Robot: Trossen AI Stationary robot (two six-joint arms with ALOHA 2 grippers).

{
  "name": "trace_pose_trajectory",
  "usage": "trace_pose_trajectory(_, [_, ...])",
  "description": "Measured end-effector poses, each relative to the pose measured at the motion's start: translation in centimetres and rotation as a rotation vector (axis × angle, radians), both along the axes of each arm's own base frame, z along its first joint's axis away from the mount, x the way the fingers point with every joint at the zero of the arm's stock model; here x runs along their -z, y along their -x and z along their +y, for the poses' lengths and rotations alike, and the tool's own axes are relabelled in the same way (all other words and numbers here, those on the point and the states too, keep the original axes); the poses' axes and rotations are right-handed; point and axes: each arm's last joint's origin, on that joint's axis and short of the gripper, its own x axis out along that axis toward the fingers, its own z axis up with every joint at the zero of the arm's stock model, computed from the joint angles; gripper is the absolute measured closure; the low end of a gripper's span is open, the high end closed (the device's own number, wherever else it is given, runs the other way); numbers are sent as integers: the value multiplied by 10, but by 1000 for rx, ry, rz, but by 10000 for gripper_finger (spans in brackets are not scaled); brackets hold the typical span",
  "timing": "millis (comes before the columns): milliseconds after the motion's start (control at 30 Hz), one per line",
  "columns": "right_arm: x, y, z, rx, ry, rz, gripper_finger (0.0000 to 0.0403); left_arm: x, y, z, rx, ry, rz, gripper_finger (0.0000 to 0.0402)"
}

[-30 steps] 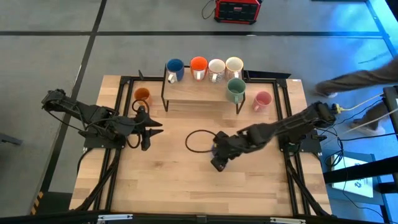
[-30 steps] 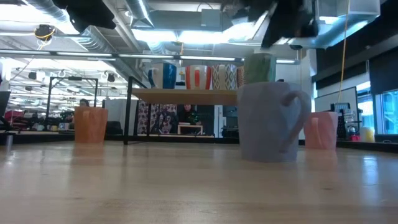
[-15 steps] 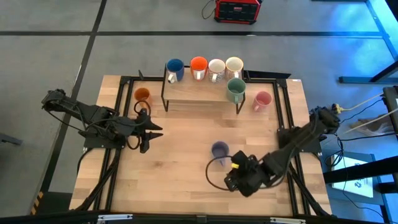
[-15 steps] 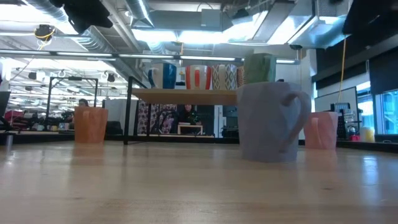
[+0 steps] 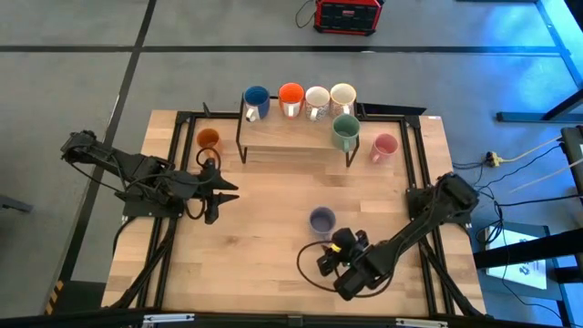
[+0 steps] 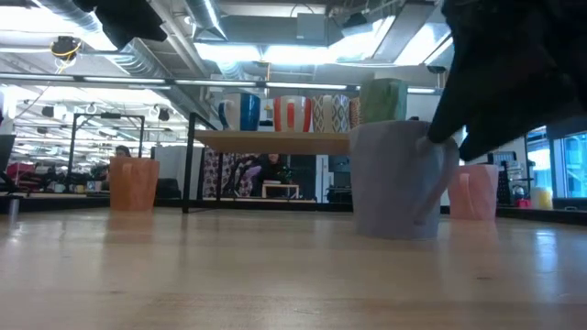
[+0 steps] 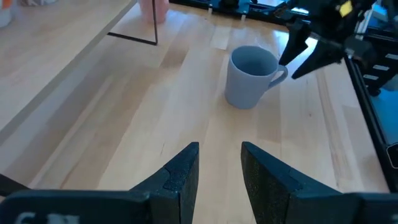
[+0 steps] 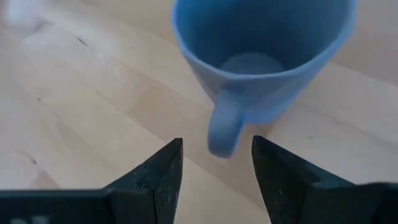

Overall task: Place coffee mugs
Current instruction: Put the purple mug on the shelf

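Wooden table [image 5: 255, 237] carries my lavender mug [image 5: 322, 220] upright. My right end effector [image 5: 330, 258] gapes just beside its handle; my left end effector [image 5: 221, 194] waits open.

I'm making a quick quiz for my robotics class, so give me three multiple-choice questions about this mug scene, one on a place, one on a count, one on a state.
1. Where does the lavender mug stand?
A. on the shelf
B. on the table
C. in a gripper

2. How many mugs are on the shelf?
A. five
B. three
C. eight

3. How is the right gripper?
A. shut on a mug
B. open, aimed at the lavender mug's handle
C. out of view

Answers:
1 B, it sits alone on the wood in the high view.
2 A, blue, red-orange, two white and green.
3 B, the right wrist view shows spread fingers either side of the handle.
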Motion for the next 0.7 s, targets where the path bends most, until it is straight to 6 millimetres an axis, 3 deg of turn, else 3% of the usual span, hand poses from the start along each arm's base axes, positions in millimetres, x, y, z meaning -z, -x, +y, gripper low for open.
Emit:
trace_pose_trajectory(333, [33,-11,4,27,150,-61,240,0,0,0,4,-25,2,287])
trace_pose_trajectory(700, [43,-14,1,15,259,-76,381,0,0,0,20,-54,6,287])
